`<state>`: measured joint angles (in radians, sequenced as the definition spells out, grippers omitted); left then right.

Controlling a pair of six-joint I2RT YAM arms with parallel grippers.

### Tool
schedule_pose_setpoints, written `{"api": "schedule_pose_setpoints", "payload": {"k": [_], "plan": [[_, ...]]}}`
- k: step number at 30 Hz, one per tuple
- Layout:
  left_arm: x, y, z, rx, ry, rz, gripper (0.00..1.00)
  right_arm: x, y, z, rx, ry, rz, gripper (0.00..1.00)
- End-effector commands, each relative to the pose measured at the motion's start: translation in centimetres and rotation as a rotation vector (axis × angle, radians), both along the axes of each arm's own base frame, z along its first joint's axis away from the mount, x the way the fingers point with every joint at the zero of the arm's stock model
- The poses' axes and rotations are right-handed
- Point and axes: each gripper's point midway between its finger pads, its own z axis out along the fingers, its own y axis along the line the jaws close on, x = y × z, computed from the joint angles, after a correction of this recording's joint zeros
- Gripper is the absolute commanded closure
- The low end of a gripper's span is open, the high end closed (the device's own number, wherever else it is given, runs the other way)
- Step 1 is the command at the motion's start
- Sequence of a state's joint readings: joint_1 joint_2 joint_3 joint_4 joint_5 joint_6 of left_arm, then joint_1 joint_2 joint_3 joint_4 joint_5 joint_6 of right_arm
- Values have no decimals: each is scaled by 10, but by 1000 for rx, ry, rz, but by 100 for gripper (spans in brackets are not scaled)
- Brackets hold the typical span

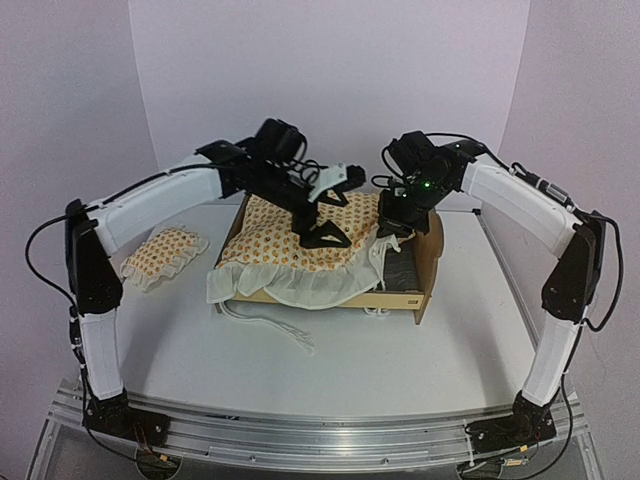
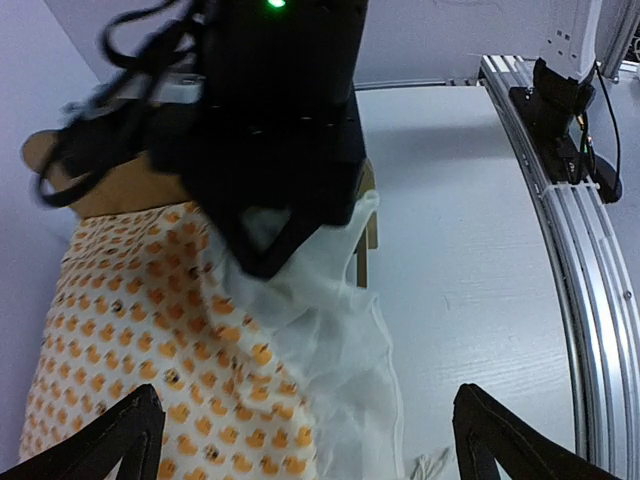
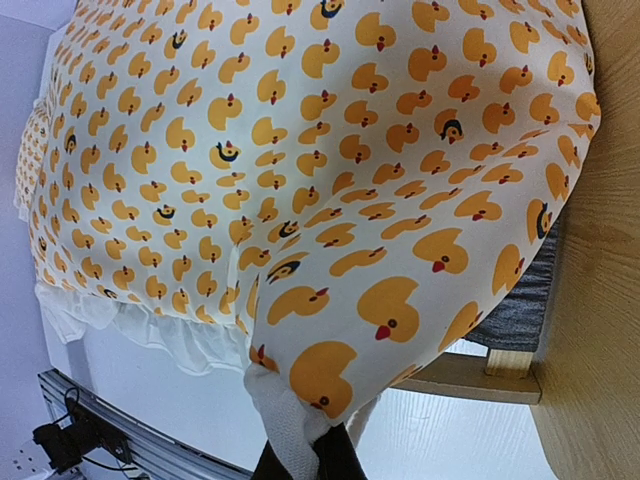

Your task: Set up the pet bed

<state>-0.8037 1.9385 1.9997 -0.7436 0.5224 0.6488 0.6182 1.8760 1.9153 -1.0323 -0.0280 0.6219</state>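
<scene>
The table [image 1: 330,370] lies under both pincers. The bed [image 1: 432,258] stands on it directly beneath them, with one plywood end board just right of the right pincer. The cushion [image 1: 265,225] lies in the bed below the left pincer, its white frill hanging over the near rail. The pillow [image 1: 165,252] lies on the table, well to the left of the left pincer. The left pincer [image 1: 325,238] is released, jaws spread wide over the cushion; I cannot tell whether the tips touch it. The right pincer [image 1: 395,228] is clenched on the cushion's frilled corner.
</scene>
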Motion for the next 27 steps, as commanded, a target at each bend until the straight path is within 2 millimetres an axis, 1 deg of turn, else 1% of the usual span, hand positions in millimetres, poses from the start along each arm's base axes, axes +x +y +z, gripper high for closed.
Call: {"api": "schedule_pose_setpoints", "payload": {"k": [1,4,8,12,15,17,18,19,20,21,23,24,25,27], "plan": [[27,-56,-31,-95,20,44,0,11,13,14,56,-29,-27,100],[40,-68,-39,-128,28,73,0,11,10,14,57,-33,-47,100],[48,-81,-54,-166,54,101,1,10,12,10,69,-19,-53,100],[48,-85,-64,-166,81,101,14,10,12,11,79,-24,-60,100],[51,-84,-72,-150,92,127,37,11,14,18,104,-33,-70,100],[50,-83,-73,-145,103,131,52,10,13,24,118,-45,-80,100],[48,-83,-73,-144,109,125,63,11,13,26,124,-51,-81,100],[47,-82,-70,-148,115,127,79,10,13,27,128,-56,-79,100],[47,-82,-69,-151,119,129,92,10,13,28,130,-61,-71,100],[47,-82,-67,-153,123,131,99,8,14,29,132,-64,-57,97],[50,-81,-62,-161,130,147,100,5,15,33,137,-78,-20,79],[52,-80,-59,-165,134,160,100,2,14,40,138,-99,4,70],[55,-79,-56,-169,139,174,100,-1,10,48,136,-128,24,65],[62,-75,-51,-177,154,203,100,-12,2,68,139,-193,70,58]]}}
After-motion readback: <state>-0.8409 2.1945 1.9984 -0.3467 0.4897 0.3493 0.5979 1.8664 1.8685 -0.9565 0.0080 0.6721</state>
